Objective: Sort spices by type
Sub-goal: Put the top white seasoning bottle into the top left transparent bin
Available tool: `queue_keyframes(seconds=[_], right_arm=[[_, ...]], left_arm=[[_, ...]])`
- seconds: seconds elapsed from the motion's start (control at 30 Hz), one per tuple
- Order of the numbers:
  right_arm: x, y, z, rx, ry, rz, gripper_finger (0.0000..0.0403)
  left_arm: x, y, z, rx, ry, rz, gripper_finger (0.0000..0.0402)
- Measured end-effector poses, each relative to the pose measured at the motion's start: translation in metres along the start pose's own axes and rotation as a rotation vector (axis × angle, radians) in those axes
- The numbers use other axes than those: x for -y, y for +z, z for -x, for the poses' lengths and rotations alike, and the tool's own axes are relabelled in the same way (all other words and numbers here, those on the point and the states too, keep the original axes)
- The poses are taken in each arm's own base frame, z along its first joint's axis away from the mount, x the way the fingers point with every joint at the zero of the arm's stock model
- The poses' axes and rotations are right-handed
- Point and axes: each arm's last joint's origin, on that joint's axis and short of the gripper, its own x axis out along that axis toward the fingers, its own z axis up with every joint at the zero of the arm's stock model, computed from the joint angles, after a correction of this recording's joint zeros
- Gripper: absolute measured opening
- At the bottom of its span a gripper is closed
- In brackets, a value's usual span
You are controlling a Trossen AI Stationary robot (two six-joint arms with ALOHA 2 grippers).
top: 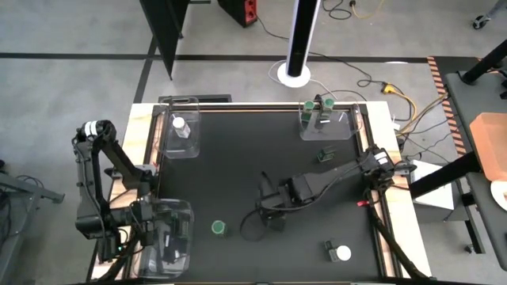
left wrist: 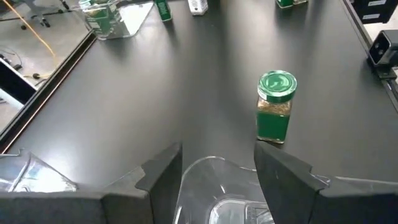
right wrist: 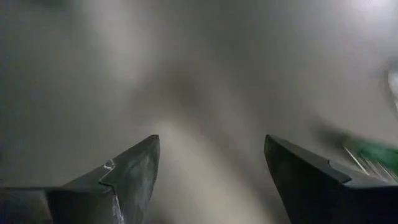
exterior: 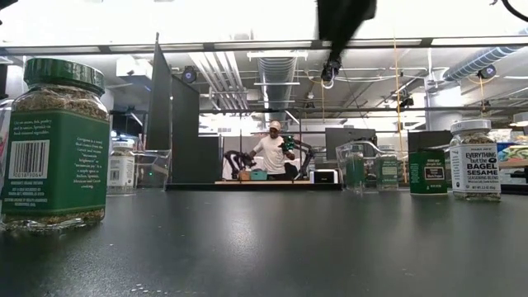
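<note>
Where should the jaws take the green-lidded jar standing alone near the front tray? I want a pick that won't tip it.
Grip the green-lidded jar across two opposite flat sides of its squarish body, just under the round lid, coming straight down from above. It stands upright on the bare black table with open space all round, so a vertical approach should not push it over.

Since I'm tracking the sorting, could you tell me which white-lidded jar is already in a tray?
The white-lidded jar in the far-left clear tray; the other white-lidded jar stands on the bare mat.

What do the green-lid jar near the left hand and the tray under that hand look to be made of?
Green-lid jar: probably clear glass or hard plastic, since the spice shows through above a green paper label; the lid looks like matte plastic. Tray: clear, glossy plastic, see-through with bright glints on its edges.
</note>
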Motion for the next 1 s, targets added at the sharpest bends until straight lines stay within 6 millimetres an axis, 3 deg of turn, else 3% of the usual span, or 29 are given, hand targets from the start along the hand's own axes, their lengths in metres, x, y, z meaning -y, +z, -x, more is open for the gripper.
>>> queue_keyframes(seconds=[0.13,0.3,0.47,0.73,0.87,1.0], right_arm=[[0.025,-0.012,0.017,-0.097,-0.104,-0.101,0.0289],[0.058,-0.02,0.04,-0.083,-0.112,-0.231,0.0305],[0.105,-0.045,0.058,-0.091,-0.116,-0.465,0.0302],[0.164,-0.105,0.055,-0.176,-0.14,-0.826,0.0318],[0.18,-0.124,0.044,-0.192,-0.156,-0.896,0.033],[0.187,-0.13,0.032,-0.165,-0.129,-0.934,0.0336]], left_arm=[[0.0,0.0,0.0,0.003,0.002,-0.003,0.0183],[-0.001,0.003,-0.001,0.092,0.011,-0.009,0.0183],[-0.002,0.007,-0.004,0.116,0.034,-0.069,0.0183],[-0.003,0.01,-0.009,0.11,0.061,-0.074,0.0183],[-0.004,0.01,-0.009,0.11,0.062,-0.077,0.0183],[-0.004,0.01,-0.009,0.11,0.065,-0.083,0.0183]])
